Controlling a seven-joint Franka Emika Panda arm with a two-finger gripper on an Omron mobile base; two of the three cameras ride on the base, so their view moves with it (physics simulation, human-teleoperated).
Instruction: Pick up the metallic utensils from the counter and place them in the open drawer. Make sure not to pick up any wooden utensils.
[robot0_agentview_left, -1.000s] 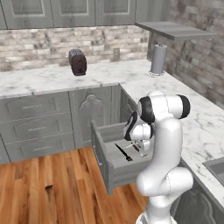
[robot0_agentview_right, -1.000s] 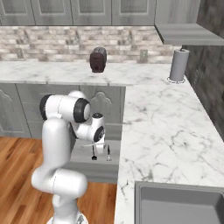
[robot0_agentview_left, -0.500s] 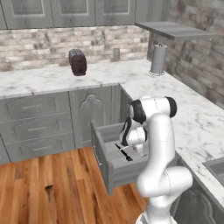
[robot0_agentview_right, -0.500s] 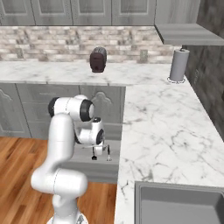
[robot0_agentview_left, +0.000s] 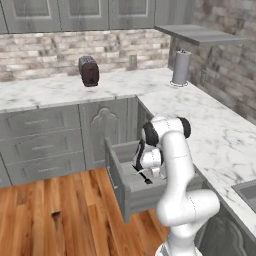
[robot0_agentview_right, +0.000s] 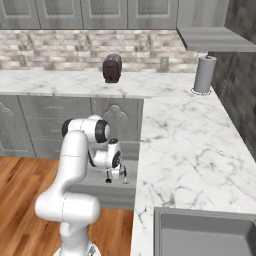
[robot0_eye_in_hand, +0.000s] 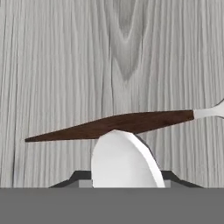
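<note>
My gripper (robot0_eye_in_hand: 125, 177) hangs low inside the open drawer (robot0_agentview_left: 142, 197), just above its grey wood-grain floor (robot0_eye_in_hand: 65, 65). A small pale silver spoon (robot0_eye_in_hand: 124, 159) fills the gap between the two dark fingertips, bowl towards the camera. Just beyond it, flat on the floor, lies a fork (robot0_eye_in_hand: 118, 124) with a dark brown handle and a silver end at the right. From the left base view a dark slim utensil (robot0_agentview_left: 145, 178) lies under the gripper (robot0_agentview_left: 145, 170). The gripper (robot0_agentview_right: 116, 180) sits beside the white marble counter (robot0_agentview_right: 185, 140). No wooden utensils are in view on the counter.
A dark toaster (robot0_agentview_left: 89, 71) and a grey cylinder (robot0_agentview_left: 181, 68) stand on the back counter under a shelf (robot0_agentview_left: 200, 34). A sink (robot0_agentview_right: 200, 232) is sunk into the counter at the near right. Grey cabinet fronts (robot0_agentview_left: 45, 140) and wooden floor (robot0_agentview_left: 60, 215) lie left of the drawer.
The arm has swung a little further over the drawer and the hand has sunk slightly towards its floor. The fingers look a touch wider apart.
</note>
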